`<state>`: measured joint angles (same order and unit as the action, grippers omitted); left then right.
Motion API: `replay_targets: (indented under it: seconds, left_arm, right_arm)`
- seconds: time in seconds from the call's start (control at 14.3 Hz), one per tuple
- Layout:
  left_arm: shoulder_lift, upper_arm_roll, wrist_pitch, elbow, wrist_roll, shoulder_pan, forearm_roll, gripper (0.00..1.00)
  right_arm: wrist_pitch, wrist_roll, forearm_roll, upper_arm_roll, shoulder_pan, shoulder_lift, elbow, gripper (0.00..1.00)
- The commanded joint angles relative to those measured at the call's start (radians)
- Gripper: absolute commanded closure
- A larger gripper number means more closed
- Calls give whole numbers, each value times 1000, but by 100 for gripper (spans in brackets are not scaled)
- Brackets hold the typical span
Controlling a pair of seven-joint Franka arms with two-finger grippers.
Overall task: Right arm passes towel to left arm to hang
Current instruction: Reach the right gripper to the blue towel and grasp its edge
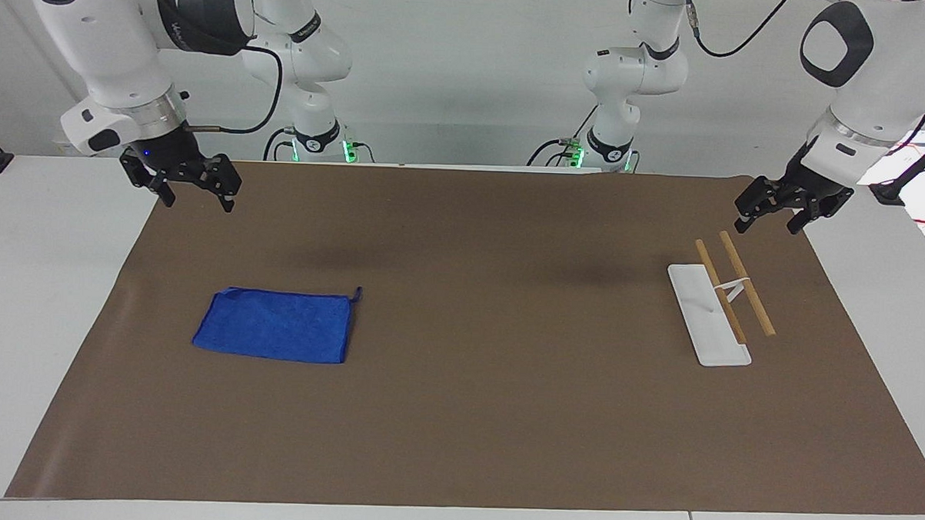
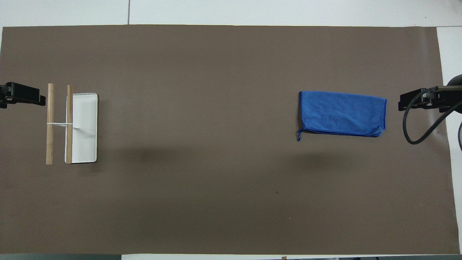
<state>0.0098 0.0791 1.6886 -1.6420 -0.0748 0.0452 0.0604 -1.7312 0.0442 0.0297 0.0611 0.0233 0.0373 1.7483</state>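
Observation:
The royal-blue towel (image 1: pixel 275 324) lies flat and folded on the brown mat toward the right arm's end of the table, its small loop (image 1: pixel 357 293) at one corner. It also shows in the overhead view (image 2: pixel 343 113). My right gripper (image 1: pixel 195 198) hangs open and empty in the air over the mat's edge, apart from the towel; its tip shows in the overhead view (image 2: pixel 415 101) beside the towel. My left gripper (image 1: pixel 768 222) waits open and empty over the mat's corner at the left arm's end, also seen in the overhead view (image 2: pixel 25 97).
A small hanging rack (image 1: pixel 710 319) with a white flat base and two wooden rods (image 1: pixel 746 293) stands toward the left arm's end, just by the left gripper; it shows in the overhead view (image 2: pixel 85 128). The brown mat (image 1: pixel 457 414) covers most of the table.

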Motion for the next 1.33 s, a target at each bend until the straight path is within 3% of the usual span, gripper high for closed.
replay_targets:
  seconds: [0.0,0.28,0.56,0.84,1.26]
  left_arm:
    - [-10,1,0,-7,-2,1,4,0]
    - [-10,1,0,-7,-2,1,4,0]
    - [-10,1,-1,-7,-2,1,4,0]
    - [-10,2,-1,-9,-2,1,4,0]
    - [-10,1,0,-7,-2,1,4,0]
  right_arm:
    - [-137,-56,-1,-1,1,-26,92,0]
    - [-439,-64,-24,-3,6,-68,296,0]
    - [-641,-79,-30,-3,6,-137,382,0]
    - [-699,-15,-157,-3,6,-185,433,0]
    - [-801,-56,-159,-3,6,-232,494,0]
